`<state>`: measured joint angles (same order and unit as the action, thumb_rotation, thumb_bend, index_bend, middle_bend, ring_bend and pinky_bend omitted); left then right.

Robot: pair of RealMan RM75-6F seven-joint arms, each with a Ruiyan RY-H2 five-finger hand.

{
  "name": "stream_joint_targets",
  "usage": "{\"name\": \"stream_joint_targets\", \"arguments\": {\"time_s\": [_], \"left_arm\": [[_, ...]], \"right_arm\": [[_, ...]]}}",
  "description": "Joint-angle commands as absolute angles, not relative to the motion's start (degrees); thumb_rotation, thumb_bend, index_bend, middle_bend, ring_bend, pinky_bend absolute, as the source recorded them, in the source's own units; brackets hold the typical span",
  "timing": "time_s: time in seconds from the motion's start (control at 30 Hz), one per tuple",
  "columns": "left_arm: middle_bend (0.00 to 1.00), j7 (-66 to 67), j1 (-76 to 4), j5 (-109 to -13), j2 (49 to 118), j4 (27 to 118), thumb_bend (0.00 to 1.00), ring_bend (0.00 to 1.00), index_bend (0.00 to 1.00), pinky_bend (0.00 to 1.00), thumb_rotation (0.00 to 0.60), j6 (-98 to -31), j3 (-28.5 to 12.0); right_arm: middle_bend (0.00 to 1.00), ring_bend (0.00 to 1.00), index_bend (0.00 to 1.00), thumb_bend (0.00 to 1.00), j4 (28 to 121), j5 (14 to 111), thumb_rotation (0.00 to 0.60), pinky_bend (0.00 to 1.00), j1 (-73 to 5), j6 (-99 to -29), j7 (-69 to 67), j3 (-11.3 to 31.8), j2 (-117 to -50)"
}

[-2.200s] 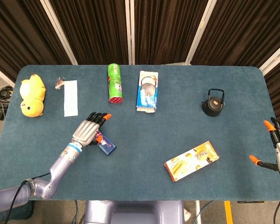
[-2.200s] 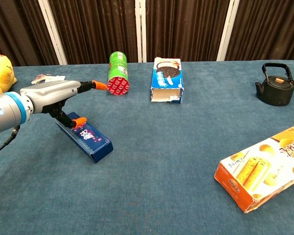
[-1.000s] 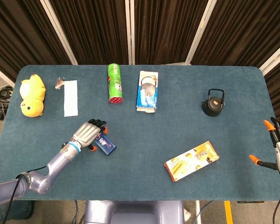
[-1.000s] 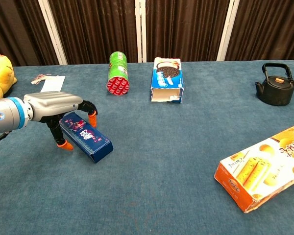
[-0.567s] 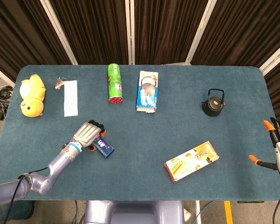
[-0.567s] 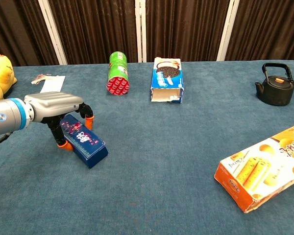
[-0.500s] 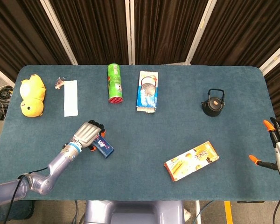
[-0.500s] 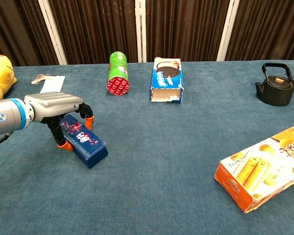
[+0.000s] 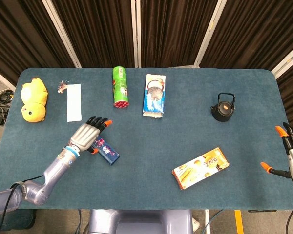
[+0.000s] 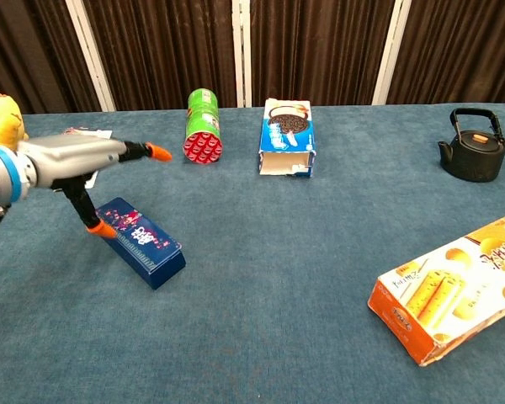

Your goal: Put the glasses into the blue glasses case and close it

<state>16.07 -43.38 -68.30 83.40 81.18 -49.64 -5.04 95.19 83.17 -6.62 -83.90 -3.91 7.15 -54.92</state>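
The blue glasses case (image 9: pixel 106 150) (image 10: pixel 141 242) lies shut and flat on the teal table, front left. No glasses show in either view. My left hand (image 9: pixel 88 133) (image 10: pixel 76 160) hovers just above the case's left end. Its fingers are stretched out and spread, holding nothing. The thumb hangs down beside the case's end; I cannot tell whether it touches. My right hand (image 9: pixel 290 151) sits at the table's far right edge with its fingers apart and empty; the chest view does not show it.
A green can (image 9: pixel 120 87) (image 10: pixel 203 126) and an opened cookie box (image 9: pixel 154 95) (image 10: pixel 288 138) lie at the back. A black kettle (image 9: pixel 223 107) stands back right, an orange snack box (image 9: pixel 200 167) front right. A yellow plush (image 9: pixel 33 99) and white paper (image 9: pixel 74 102) lie back left.
My left hand had curled over the case and nudged it slightly toward the near left; now it has let go, risen and spread its fingers. The right hand has not moved.
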Motion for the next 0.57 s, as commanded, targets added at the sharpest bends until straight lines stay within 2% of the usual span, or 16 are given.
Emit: {"name": "stream_joint_targets", "arguments": {"time_s": [0.03, 0.33, 0.57], "left_arm": [[0.0, 15.68, -41.57, -69.18, 79.71, 84.98, 0.01, 0.0, 0.0, 0.0, 0.6, -53.57, -6.11], [0.0, 17.06, -31.99, -70.54, 66.99, 99.86, 0.01, 0.0, 0.0, 0.0, 0.6, -69.38, -6.13], [0.0, 19.91, -20.3, -73.0, 63.16, 108.28, 0.01, 0.0, 0.0, 0.0, 0.6, -86.28, -2.81]], "right_arm": [[0.0, 0.0, 0.0, 0.0, 95.37, 83.43, 0.6, 0.0, -6.48, -84.23, -4.06, 7.12, -54.77], [0.0, 0.0, 0.0, 0.0, 96.0, 84.84, 0.6, 0.0, -5.89, -85.82, -5.39, 7.01, -54.04], [0.0, 0.0, 0.0, 0.0, 94.85, 86.55, 0.6, 0.0, -5.56, -87.7, -6.43, 7.05, -54.35]]}}
